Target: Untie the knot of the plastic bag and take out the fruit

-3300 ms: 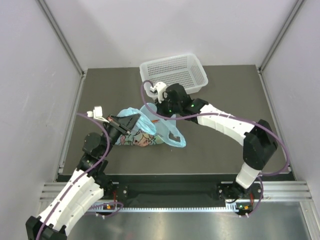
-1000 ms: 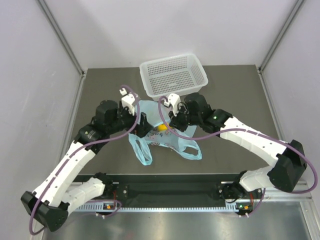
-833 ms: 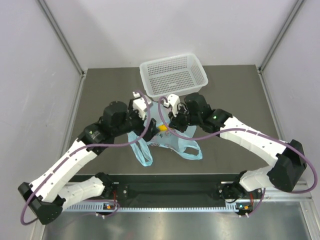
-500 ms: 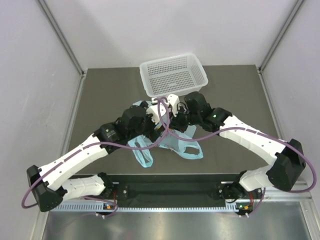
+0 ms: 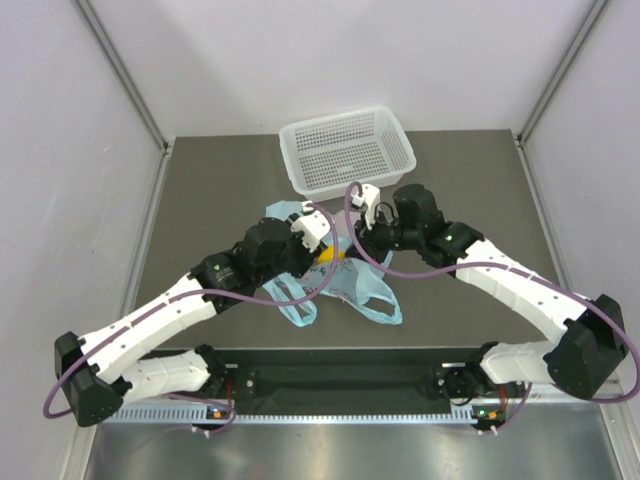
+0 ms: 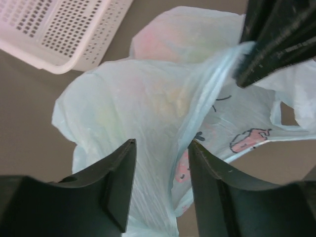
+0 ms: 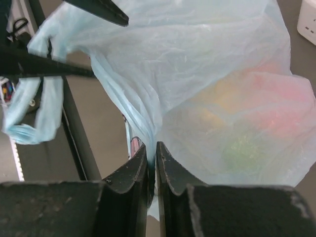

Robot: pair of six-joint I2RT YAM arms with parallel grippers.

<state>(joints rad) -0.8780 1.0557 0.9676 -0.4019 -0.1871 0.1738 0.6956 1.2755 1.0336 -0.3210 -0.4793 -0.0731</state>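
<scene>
Left hand (image 6: 160,148) stands half-parted astride a fold of the plastic bag (image 6: 128,103), clamping nothing that I can see. That bag sits at the middle of the desk (image 5: 200,190), fruit (image 7: 276,98) glowing through the film, handles (image 5: 296,308) trailing toward six o'clock, white basket (image 5: 345,150) at its twelve o'clock. Right hand (image 7: 151,148), at the bag's two o'clock, pinches a pleat of it tight.

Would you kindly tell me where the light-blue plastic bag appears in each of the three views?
Top external: the plastic bag lies at the centre of the picture, just below the basket.
Left wrist: it fills the middle of the picture.
Right wrist: it fills the top and right of the picture.
Shared landmark: the right gripper, pinching a fold of the bag in all three views.
</scene>
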